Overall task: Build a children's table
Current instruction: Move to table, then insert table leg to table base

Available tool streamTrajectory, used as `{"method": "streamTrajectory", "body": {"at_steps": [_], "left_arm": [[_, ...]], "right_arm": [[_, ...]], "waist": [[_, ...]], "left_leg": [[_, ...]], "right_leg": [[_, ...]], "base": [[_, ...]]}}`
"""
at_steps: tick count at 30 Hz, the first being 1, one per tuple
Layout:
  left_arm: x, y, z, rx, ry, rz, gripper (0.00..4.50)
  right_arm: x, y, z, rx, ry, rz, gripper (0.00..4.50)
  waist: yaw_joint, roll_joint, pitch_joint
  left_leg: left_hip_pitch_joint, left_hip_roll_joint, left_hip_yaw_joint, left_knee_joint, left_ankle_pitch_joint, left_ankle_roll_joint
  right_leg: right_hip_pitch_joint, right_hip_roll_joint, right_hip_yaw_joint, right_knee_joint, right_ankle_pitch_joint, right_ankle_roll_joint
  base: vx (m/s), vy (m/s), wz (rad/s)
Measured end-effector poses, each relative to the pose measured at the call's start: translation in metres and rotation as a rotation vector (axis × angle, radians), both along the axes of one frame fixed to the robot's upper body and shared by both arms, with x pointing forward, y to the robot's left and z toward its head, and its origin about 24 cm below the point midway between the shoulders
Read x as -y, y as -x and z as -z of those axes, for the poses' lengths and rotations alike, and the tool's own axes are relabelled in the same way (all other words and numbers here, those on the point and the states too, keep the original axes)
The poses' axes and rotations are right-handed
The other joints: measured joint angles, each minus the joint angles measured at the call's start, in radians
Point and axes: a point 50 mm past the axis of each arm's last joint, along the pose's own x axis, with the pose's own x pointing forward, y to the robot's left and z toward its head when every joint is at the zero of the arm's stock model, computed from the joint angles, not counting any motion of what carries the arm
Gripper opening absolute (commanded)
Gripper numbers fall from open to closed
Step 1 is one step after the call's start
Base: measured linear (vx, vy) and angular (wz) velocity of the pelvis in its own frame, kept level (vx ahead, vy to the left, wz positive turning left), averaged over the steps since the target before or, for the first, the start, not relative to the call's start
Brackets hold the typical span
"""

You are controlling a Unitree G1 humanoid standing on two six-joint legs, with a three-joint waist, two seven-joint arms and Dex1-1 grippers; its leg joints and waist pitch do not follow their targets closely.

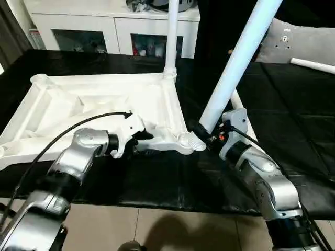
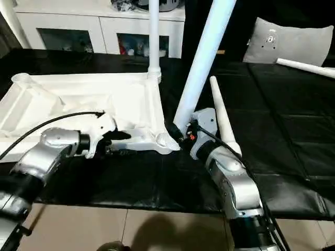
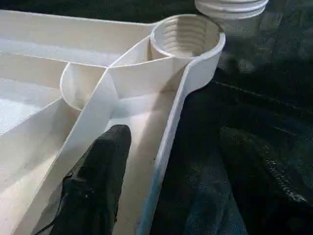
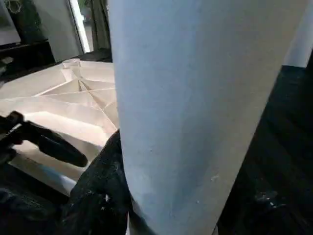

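The white tabletop lies underside up on the black cover. One white leg stands upright in its far right corner socket. My right gripper is shut on a second leg near its thick end. This leg tilts up to the right, and its threaded end hovers just beside the near right corner socket. My left gripper is open astride the tabletop's near rim, with one black finger inside the tabletop and the other outside on the cover.
A third leg lies on the cover behind my right wrist, and a fourth lies at the far right. A grey cushion and a white cabinet stand behind the work surface. The surface's front edge runs just below my forearms.
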Motion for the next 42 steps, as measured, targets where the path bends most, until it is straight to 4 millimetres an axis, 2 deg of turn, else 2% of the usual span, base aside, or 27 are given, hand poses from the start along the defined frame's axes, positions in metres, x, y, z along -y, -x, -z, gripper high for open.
{"method": "streamTrajectory", "body": {"at_steps": [4, 8, 10, 13, 14, 20, 21, 23, 24, 28, 30, 33, 35, 42], "left_arm": [[0.000, -0.008, 0.002, 0.003, -0.015, 0.002, 2.47], [-0.001, -0.011, 0.003, 0.004, -0.025, -0.001, 2.41], [-0.002, -0.013, 0.004, -0.002, -0.036, -0.003, 2.04], [-0.003, -0.017, 0.003, -0.007, -0.052, 0.010, 2.04], [-0.003, -0.017, 0.002, -0.005, -0.057, 0.016, 1.71], [0.000, -0.015, 0.006, -0.013, -0.055, 0.047, 1.41], [0.000, -0.015, 0.006, -0.012, -0.054, 0.050, 1.14], [0.000, -0.015, 0.008, -0.013, -0.058, 0.054, 1.10], [0.000, -0.014, 0.010, -0.020, -0.061, 0.055, 0.86], [0.001, -0.014, 0.010, -0.009, -0.069, 0.072, 0.62], [0.001, -0.014, 0.009, -0.002, -0.075, 0.089, 0.32], [0.002, -0.014, 0.009, 0.005, -0.085, 0.109, 0.25], [0.002, -0.014, 0.008, 0.006, -0.091, 0.114, 0.04], [0.002, -0.014, 0.008, 0.007, -0.103, 0.132, 0.01]], "right_arm": [[0.001, 0.004, 0.004, -0.045, -0.038, 0.007, 1.88], [0.003, 0.005, 0.007, -0.070, -0.041, 0.018, 1.88], [0.004, 0.005, 0.006, -0.068, -0.043, 0.022, 1.88], [0.003, 0.005, 0.001, -0.055, -0.050, 0.021, 1.88], [0.003, 0.005, 0.000, -0.055, -0.053, 0.022, 1.88], [0.002, 0.008, 0.004, -0.084, -0.071, 0.030, 1.88], [0.001, 0.008, 0.005, -0.089, -0.075, 0.029, 1.88], [0.000, 0.008, 0.004, -0.087, -0.072, 0.024, 1.88], [0.000, 0.008, 0.004, -0.082, -0.062, 0.019, 1.88], [-0.002, 0.009, 0.003, -0.060, -0.026, 0.002, 1.88], [-0.001, 0.008, 0.003, -0.055, -0.010, 0.007, 1.88], [0.002, 0.007, 0.002, -0.055, -0.030, 0.021, 1.88], [0.005, 0.005, 0.000, -0.048, -0.025, 0.039, 1.88], [0.013, 0.002, -0.006, -0.026, 0.000, 0.047, 1.88]], "waist": [[0.001, 0.003, 0.000], [0.001, 0.007, 0.000], [0.001, 0.008, 0.001], [0.001, 0.012, 0.001], [0.001, 0.012, 0.001], [0.001, 0.016, 0.002], [0.001, 0.017, 0.003], [0.001, 0.019, 0.004], [0.001, 0.020, 0.004], [0.001, 0.021, 0.005], [0.001, 0.021, 0.005], [-0.003, 0.021, 0.005], [-0.010, 0.021, 0.005], [-0.014, 0.020, 0.005]], "left_leg": [[0.001, 0.001, 0.001, -0.001, 0.001, -0.001], [0.001, 0.001, 0.002, -0.003, 0.001, -0.001], [0.001, 0.001, 0.002, -0.003, 0.001, -0.001], [0.001, 0.001, 0.002, -0.004, 0.001, -0.001], [0.001, 0.001, 0.002, -0.004, 0.001, -0.001], [0.001, 0.002, 0.003, -0.004, 0.001, -0.001], [0.001, 0.002, 0.003, -0.004, 0.001, -0.001], [0.001, 0.002, 0.003, -0.004, 0.001, -0.001], [0.001, 0.002, 0.003, -0.004, 0.001, -0.001], [0.001, 0.003, 0.004, -0.005, 0.001, -0.001], [0.001, 0.003, 0.005, -0.005, 0.001, -0.001], [0.001, 0.003, 0.005, -0.005, 0.001, -0.001], [0.001, 0.003, 0.006, -0.005, 0.001, -0.001], [0.001, 0.003, 0.006, -0.006, 0.002, -0.001]], "right_leg": [[0.000, 0.000, -0.001, 0.000, 0.000, 0.000], [0.000, 0.000, -0.001, 0.000, 0.000, 0.000], [-0.001, 0.000, -0.001, -0.001, 0.000, 0.000], [-0.001, 0.000, 0.000, -0.001, 0.000, 0.000], [-0.001, 0.000, -0.001, -0.001, 0.000, 0.000], [-0.001, 0.000, 0.000, -0.001, 0.000, 0.000], [-0.001, 0.000, -0.001, -0.001, 0.000, 0.000], [-0.001, 0.000, 0.000, -0.001, 0.000, 0.000], [-0.001, 0.000, 0.000, -0.001, 0.000, 0.000], [-0.001, 0.000, 0.000, -0.001, 0.000, 0.000], [-0.001, 0.000, 0.000, -0.002, 0.000, 0.000], [-0.001, 0.000, 0.000, -0.002, 0.000, 0.000], [-0.002, 0.000, 0.000, -0.002, 0.000, 0.000], [-0.003, 0.000, 0.000, -0.002, 0.000, 0.000]], "base": [[0.000, 0.000, 0.00], [0.000, 0.000, 0.00], [0.000, 0.000, 0.00], [0.000, 0.000, 0.00], [0.000, 0.000, 0.00], [0.000, 0.000, 0.00], [0.000, 0.000, 0.00], [0.000, 0.000, 0.00], [0.000, 0.000, 0.00], [0.000, 0.000, 0.00], [0.000, 0.000, 0.00], [0.000, 0.000, 0.00], [0.000, 0.000, 0.00], [0.000, 0.000, 0.00]]}}
